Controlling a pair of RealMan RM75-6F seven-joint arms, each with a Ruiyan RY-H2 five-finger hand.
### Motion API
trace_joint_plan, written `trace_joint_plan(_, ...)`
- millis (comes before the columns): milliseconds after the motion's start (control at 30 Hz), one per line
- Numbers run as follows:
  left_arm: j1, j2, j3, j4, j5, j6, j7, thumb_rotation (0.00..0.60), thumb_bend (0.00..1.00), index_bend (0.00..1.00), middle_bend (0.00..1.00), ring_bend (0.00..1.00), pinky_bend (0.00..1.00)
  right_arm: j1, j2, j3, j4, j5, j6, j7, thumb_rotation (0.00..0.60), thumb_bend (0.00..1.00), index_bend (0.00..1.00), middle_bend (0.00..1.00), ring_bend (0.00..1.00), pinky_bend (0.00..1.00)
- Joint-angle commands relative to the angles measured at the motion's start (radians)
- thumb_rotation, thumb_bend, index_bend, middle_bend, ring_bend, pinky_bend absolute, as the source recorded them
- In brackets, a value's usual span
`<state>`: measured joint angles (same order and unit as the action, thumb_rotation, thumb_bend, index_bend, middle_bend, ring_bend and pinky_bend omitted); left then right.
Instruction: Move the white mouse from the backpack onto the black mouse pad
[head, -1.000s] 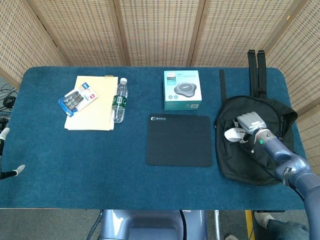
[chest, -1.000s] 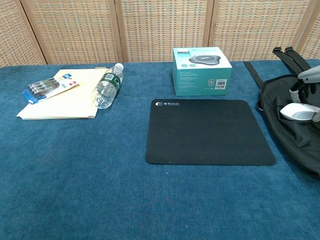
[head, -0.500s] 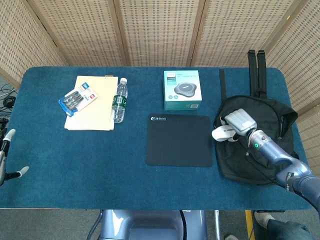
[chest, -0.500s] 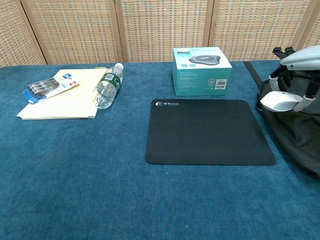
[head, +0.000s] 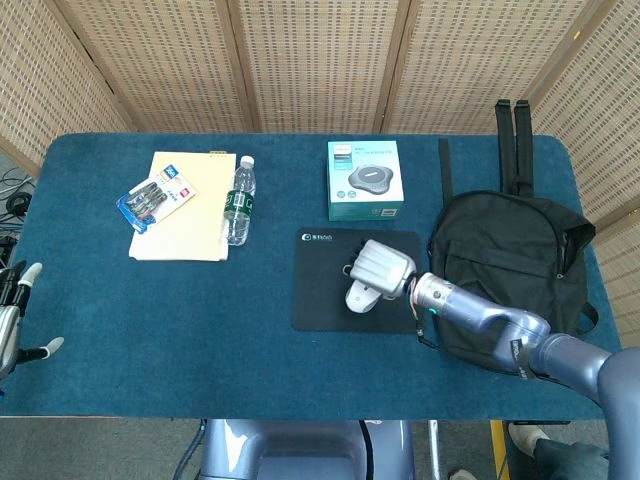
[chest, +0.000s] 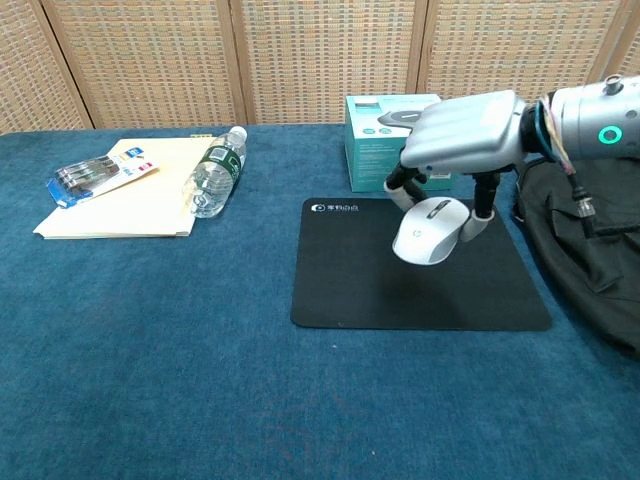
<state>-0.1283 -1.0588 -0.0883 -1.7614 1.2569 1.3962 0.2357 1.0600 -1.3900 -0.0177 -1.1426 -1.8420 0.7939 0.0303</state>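
Observation:
My right hand (head: 380, 266) (chest: 462, 130) holds the white mouse (head: 360, 296) (chest: 428, 230) from above, fingers down both of its sides. The mouse hangs tilted over the middle-right of the black mouse pad (head: 325, 295) (chest: 350, 280); whether it touches the pad I cannot tell. The black backpack (head: 510, 260) (chest: 590, 260) lies to the right of the pad, with nothing white showing on it. At the far left edge of the head view my left hand (head: 12, 320) hovers off the table, fingers spread and holding nothing.
A teal box (head: 365, 180) (chest: 380, 150) stands just behind the pad. Further left lie a plastic bottle (head: 238, 200) (chest: 215, 172), a manila folder (head: 185, 215) (chest: 120, 200) and a pack of pens (head: 155, 198) (chest: 85, 172). Wicker screens close the back.
My right hand has carried the mouse leftward off the backpack to above the mouse pad. The left hand has shifted slightly at the left edge.

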Motion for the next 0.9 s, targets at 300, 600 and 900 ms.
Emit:
trace_joint_plan(300,-0.011,-0.016,-0.016,0.011,-0.056,-0.013,0.033,0.600,0.00,0.00,0.00,0.00,0.00,0.162,-0.144,-0.177,0.290,-0.219,0.115,0.262,0.600,0.96,0.65,0.60,0.43,0.42)
trace_joint_plan(600,-0.023,-0.023,-0.024,0.020,-0.085,-0.030,0.044,0.600,0.00,0.00,0.00,0.00,0.00,0.182,-0.225,-0.230,0.475,-0.246,0.165,0.308,0.600,0.97,0.65,0.60,0.43,0.42)
trace_joint_plan(900,-0.035,-0.026,-0.031,0.031,-0.112,-0.052,0.043,0.600,0.00,0.00,0.00,0.00,0.00,0.161,-0.312,-0.274,0.664,-0.240,0.189,0.334,0.600,0.94,0.62,0.49,0.40,0.42)
